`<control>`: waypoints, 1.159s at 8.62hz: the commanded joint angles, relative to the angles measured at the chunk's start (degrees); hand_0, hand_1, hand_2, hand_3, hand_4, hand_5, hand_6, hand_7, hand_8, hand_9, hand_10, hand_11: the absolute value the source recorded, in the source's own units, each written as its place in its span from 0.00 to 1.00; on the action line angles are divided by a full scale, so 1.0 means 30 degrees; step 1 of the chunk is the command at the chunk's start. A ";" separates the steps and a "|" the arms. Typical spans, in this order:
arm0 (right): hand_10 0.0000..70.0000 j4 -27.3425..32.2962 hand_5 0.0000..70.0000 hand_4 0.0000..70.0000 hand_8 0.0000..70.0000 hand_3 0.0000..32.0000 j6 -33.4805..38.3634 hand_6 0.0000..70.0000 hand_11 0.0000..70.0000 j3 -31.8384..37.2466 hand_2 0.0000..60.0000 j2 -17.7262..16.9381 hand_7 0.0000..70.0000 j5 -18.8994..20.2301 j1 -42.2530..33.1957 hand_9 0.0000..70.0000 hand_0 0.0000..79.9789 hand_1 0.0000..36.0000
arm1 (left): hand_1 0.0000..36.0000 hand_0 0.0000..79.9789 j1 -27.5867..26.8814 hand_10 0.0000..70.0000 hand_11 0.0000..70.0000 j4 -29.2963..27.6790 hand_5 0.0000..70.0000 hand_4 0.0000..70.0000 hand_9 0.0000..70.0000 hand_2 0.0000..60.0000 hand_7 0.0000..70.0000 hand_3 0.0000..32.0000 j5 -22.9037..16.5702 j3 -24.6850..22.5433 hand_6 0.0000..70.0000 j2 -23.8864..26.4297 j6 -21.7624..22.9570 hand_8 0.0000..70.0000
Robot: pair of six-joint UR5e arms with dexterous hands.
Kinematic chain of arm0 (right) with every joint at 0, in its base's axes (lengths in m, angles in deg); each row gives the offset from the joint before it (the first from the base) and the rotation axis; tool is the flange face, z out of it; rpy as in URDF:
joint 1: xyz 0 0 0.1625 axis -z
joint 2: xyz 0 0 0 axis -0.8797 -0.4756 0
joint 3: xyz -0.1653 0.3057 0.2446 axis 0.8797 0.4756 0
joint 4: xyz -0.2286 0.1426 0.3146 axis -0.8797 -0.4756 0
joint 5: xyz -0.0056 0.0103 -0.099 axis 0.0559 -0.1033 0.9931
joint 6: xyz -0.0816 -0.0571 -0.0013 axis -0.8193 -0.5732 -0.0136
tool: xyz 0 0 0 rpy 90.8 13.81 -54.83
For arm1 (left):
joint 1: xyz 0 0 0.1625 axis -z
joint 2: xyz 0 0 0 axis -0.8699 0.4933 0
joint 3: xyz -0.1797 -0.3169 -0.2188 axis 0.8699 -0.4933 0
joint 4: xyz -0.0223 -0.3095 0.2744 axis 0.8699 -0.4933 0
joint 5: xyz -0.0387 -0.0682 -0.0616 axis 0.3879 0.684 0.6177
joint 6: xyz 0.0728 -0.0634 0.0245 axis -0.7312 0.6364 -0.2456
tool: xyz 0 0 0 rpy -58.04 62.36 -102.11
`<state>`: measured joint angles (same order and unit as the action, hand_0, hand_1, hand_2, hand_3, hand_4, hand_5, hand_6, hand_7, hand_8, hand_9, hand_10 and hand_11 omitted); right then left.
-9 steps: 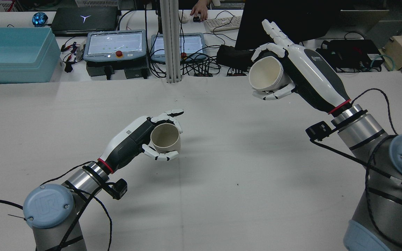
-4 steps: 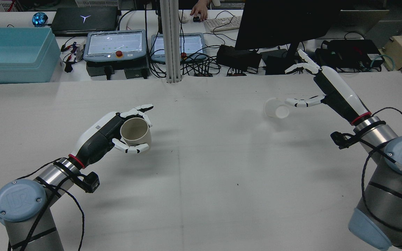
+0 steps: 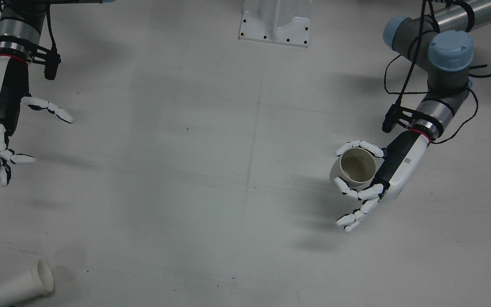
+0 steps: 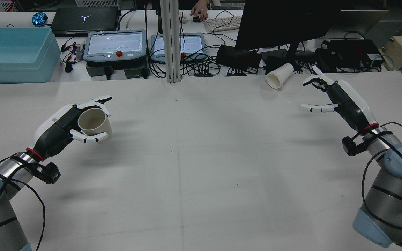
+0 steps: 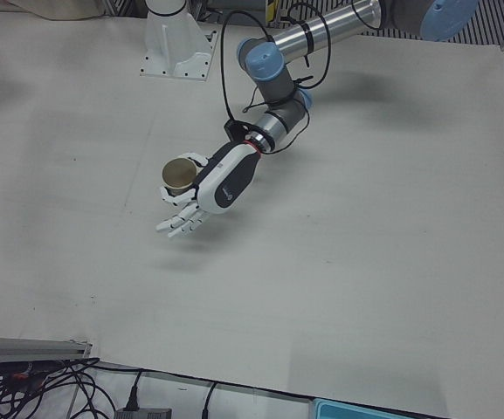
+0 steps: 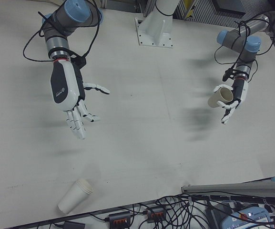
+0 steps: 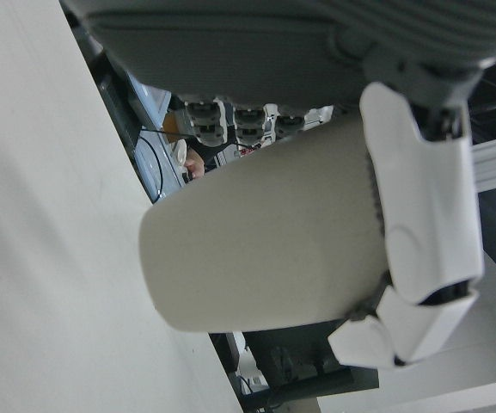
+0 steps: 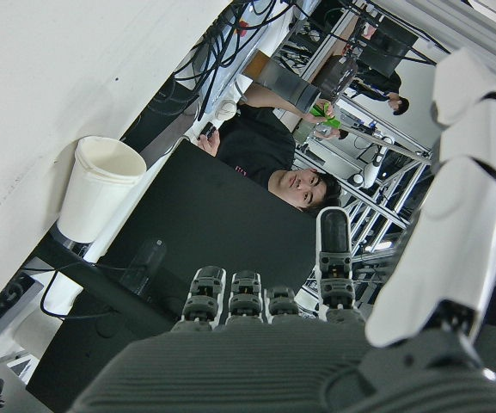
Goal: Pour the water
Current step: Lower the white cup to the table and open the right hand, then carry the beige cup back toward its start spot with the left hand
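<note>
Above the table [image 4: 201,157], left hand [image 4: 72,125] grasping beige cup [image 4: 94,122], right hand [image 4: 330,96] splayed empty, white cup [image 4: 279,76] apparently toppled.

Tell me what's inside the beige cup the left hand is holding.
The beige cup in the left hand shows bare inner walls and no visible liquid in the front view. The very bottom is shadowed, so a trace of water cannot be ruled out.

Beige cup [image 3: 357,167] — white paper cup [image 4: 279,77] — pale grey table [image 4: 201,167]
</note>
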<state>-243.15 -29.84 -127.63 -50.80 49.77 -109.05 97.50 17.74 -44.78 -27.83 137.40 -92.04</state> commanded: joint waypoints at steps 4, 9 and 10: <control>0.09 0.0330 0.67 0.15 0.08 0.00 0.1829 0.07 0.15 -0.0413 0.31 -0.0241 0.13 0.0011 -0.0239 0.15 0.60 0.46 | 0.69 0.67 0.2441 0.08 0.14 -0.6487 0.82 0.56 0.14 0.74 0.25 0.00 0.0016 0.6200 0.12 -0.3945 0.2727 0.09; 0.08 0.0272 0.70 0.15 0.07 0.00 0.1829 0.08 0.13 -0.0794 0.31 -0.0096 0.14 0.0040 -0.0269 0.13 0.61 0.48 | 0.65 0.66 0.4141 0.08 0.14 -0.9609 0.81 0.56 0.15 0.73 0.25 0.00 0.0046 0.9121 0.12 -0.4619 0.2791 0.11; 0.07 0.0271 0.71 0.15 0.07 0.00 0.1829 0.08 0.13 -0.0824 0.31 -0.0066 0.14 0.0040 -0.0327 0.14 0.61 0.48 | 0.65 0.66 0.4083 0.08 0.14 -0.9611 0.81 0.56 0.15 0.73 0.26 0.00 0.0046 0.9150 0.12 -0.4679 0.2762 0.11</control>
<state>-242.26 -24.35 -129.75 -51.27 49.86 -109.80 109.12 -9.43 -44.64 -1.55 124.18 -83.66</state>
